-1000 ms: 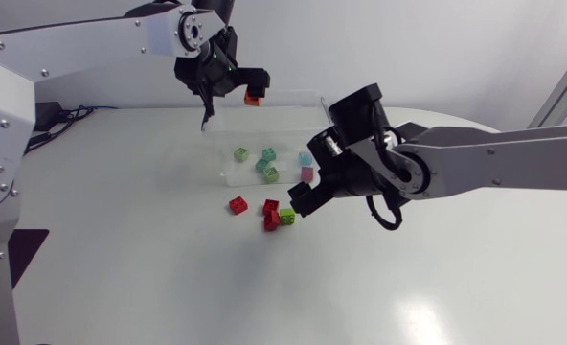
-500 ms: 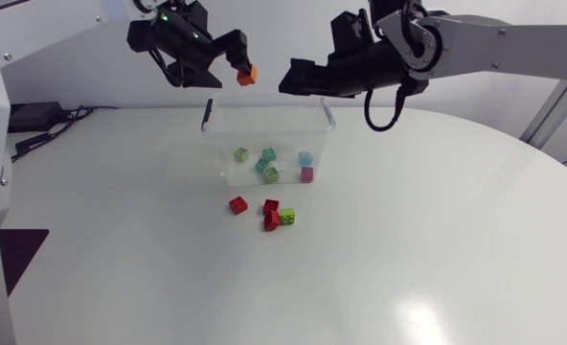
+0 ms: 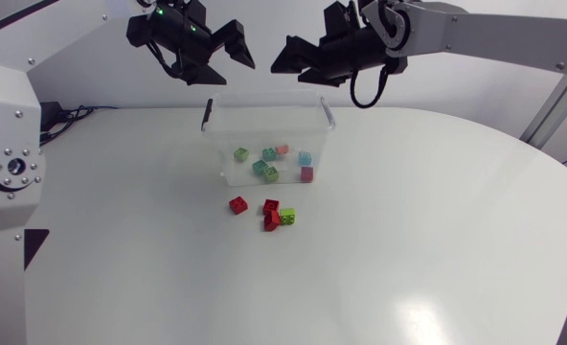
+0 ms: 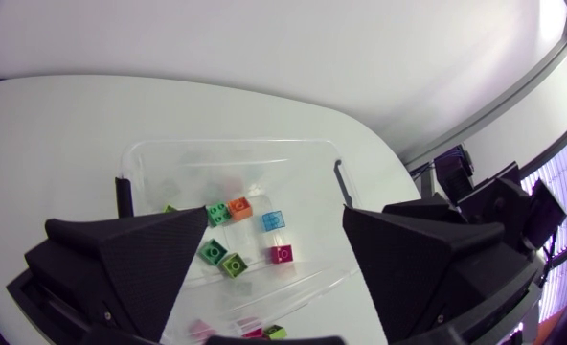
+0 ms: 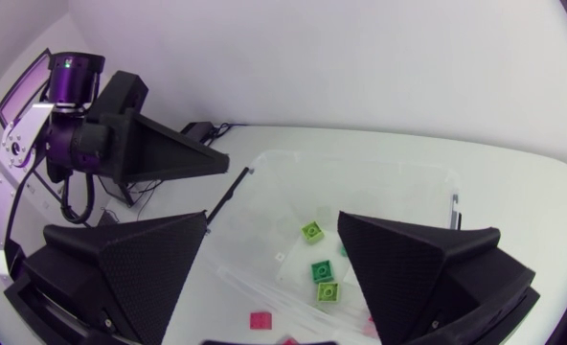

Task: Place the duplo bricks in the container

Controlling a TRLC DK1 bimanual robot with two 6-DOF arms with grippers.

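Black left claw [image 3: 234, 69] spread above container [image 3: 264, 107]

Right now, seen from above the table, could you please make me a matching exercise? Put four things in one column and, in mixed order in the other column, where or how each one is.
Things
1. orange brick
2. lime brick
3. single red brick
4. left gripper

Places or states
A. on the table, beside two red bricks
B. above the container, open and empty
C. on the table, by itself
D. inside the container

Pairs: 1-D, 2-A, 3-C, 4-B
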